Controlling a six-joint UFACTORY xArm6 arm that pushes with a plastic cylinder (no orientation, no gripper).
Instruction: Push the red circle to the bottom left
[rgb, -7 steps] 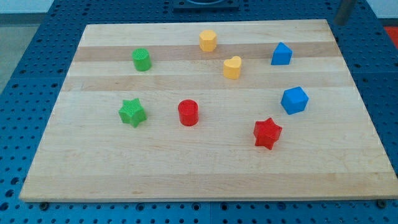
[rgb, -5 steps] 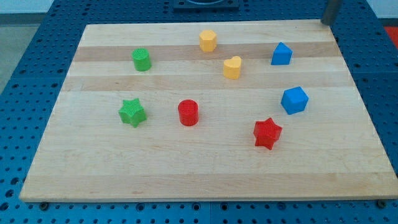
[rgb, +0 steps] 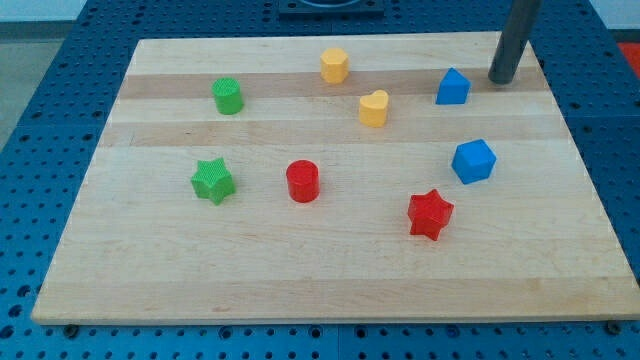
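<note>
The red circle stands on the wooden board, a little left of the middle. My tip touches down near the board's top right corner, just right of a blue block with a peaked top. It is far up and to the right of the red circle, with the yellow heart lying between them.
A green star sits left of the red circle. A green cylinder is at the upper left, a yellow block near the top, a blue cube-like block at the right and a red star at the lower right.
My rod has come down and leftward from the view's top right corner onto the board beside the blue block. No block has moved.
</note>
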